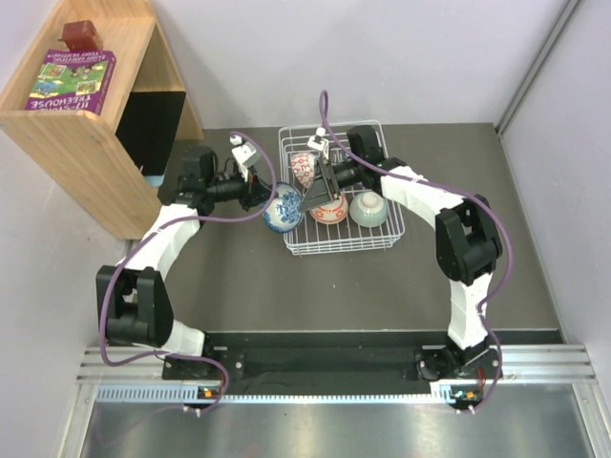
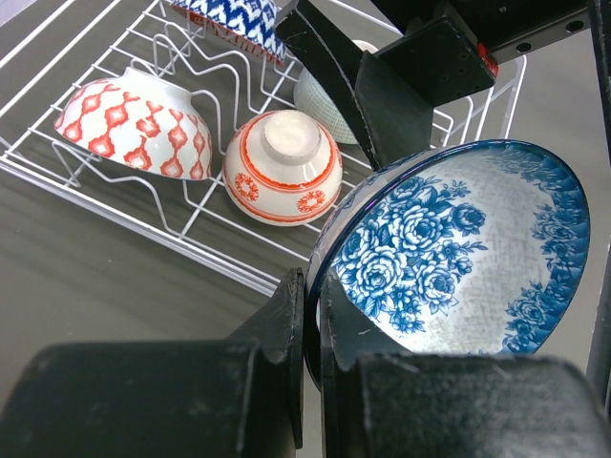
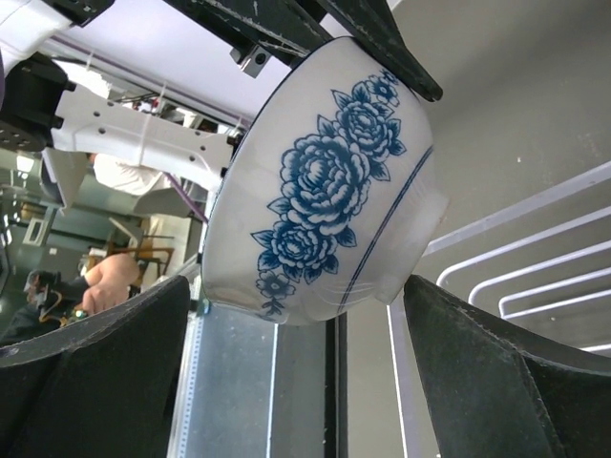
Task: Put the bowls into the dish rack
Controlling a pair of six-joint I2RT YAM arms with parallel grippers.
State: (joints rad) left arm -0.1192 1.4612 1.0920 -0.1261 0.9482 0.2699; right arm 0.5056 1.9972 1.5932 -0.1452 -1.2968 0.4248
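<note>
**Floral bowl held at the rack's edge**

The dark table [image 1: 239, 286] carries a wooden shelf [image 1: 91, 143] at its 10 o'clock corner, with a purple book [image 1: 72, 81] on top. The white wire rack [image 1: 387, 243] sits just past the table's centre, toward 12 o'clock.

Both arms reach in to the rack's 9 o'clock side. There the left gripper [image 2: 310, 286] is pinched tight on the rim of the floral bowl [image 2: 449, 258], which hangs tilted on its side, its blue-flowered inside facing the left wrist camera. It is at the rack's outer wires, not inside.

The right gripper [image 3: 296, 286] has its fingers [image 3: 496, 372] spread wide on either side of that bowl. Whether they touch it cannot be told.

Inside the rack, the diamond bowl [image 1: 304, 170] lies tipped at 10 o'clock, the orange bowl [image 1: 327, 212] at 7 o'clock with its foot ring showing, and the green bowl [image 1: 368, 210] at 5 o'clock. The zigzag bowl [image 2: 229, 19] shows only at the top edge of the left wrist view, beyond the diamond bowl.
</note>
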